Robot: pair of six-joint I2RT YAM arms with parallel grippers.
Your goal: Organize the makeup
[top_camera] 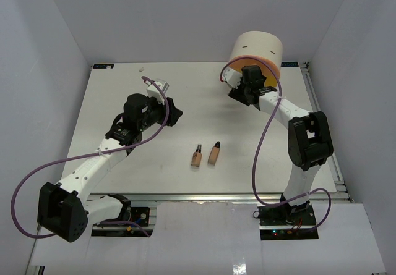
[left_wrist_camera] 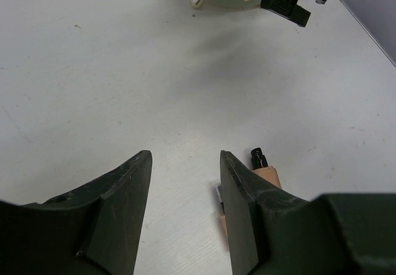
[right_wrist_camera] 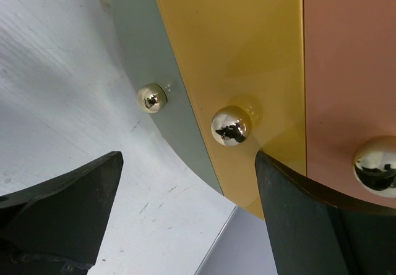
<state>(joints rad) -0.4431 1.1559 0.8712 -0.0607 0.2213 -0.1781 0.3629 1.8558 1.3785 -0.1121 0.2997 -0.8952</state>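
Right tool [right_wrist_camera: 189,160] agape, gold knob [right_wrist_camera: 231,125] of yellow drawer [right_wrist_camera: 229,46] just ahead, off-centre. Centre first, pinch firmly, pull straight, I'd say. Left tool [left_wrist_camera: 184,159] released. Beige bottles [top_camera: 197,156] lie side by side on worktop [top_camera: 210,114].

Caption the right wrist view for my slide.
Open right end effector facing grey drawer, yellow drawer and pink drawer, each with a shiny knob.

Left beige bottle [top_camera: 197,157] and right beige bottle [top_camera: 214,153] lie flat, close together, black-capped.
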